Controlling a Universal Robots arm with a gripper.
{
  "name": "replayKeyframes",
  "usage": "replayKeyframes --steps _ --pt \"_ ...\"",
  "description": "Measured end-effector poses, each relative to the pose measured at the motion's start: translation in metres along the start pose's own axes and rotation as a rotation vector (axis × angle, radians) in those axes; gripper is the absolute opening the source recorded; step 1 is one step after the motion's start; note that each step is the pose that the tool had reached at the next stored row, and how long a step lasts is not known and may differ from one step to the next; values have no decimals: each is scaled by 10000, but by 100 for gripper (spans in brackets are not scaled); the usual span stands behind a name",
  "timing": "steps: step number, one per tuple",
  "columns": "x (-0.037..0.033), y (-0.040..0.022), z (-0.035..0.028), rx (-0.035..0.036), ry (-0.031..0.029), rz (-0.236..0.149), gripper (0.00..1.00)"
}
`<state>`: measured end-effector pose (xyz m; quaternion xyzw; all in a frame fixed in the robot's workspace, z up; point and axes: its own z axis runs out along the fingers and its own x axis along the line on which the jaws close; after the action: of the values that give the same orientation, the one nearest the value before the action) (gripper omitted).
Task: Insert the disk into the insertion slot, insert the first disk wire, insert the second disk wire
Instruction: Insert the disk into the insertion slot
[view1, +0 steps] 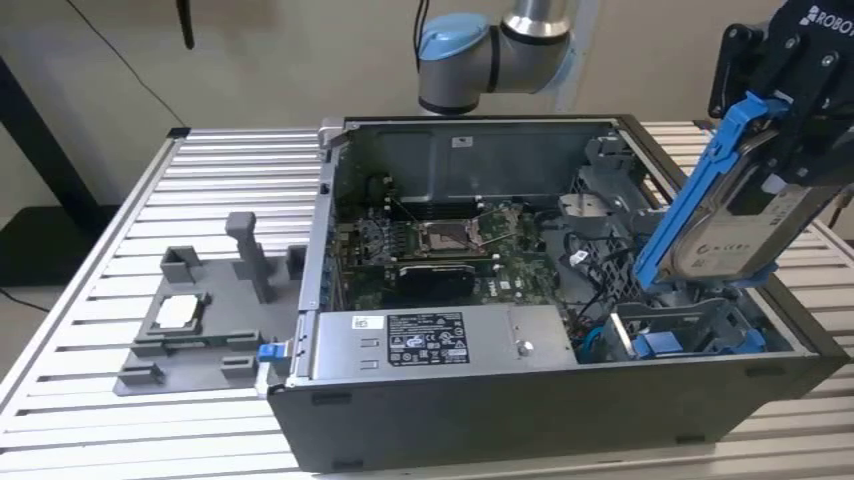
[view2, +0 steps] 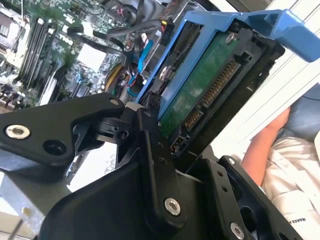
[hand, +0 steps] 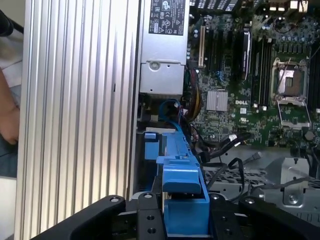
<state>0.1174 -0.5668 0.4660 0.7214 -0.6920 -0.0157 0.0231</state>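
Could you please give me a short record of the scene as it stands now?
Holding: gripper shut on the disk
Disk pose: tilted, lower end just above the insertion slot, not yet inserted
Slot place: in the computer case, toward the exterior view's right
Beside slot: power-supply box

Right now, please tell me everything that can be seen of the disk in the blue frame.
The disk is a flat silver-grey drive with a white label, clipped in a bright blue plastic frame. In the second wrist view its underside shows a green circuit board with a row of connector pins. It stands steeply tilted over the computer case, at the exterior view's right. The hand is shut on its upper end; its lower end hangs just above the slot.
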Motion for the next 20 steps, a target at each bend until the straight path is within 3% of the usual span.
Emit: replayKeyframes --steps 9,14,20 --pt "97 0 88 119 -10 2 33" --pt "117 -4 178 195 -5 2 33" --pt "116 -6 286 238 -6 52 33"
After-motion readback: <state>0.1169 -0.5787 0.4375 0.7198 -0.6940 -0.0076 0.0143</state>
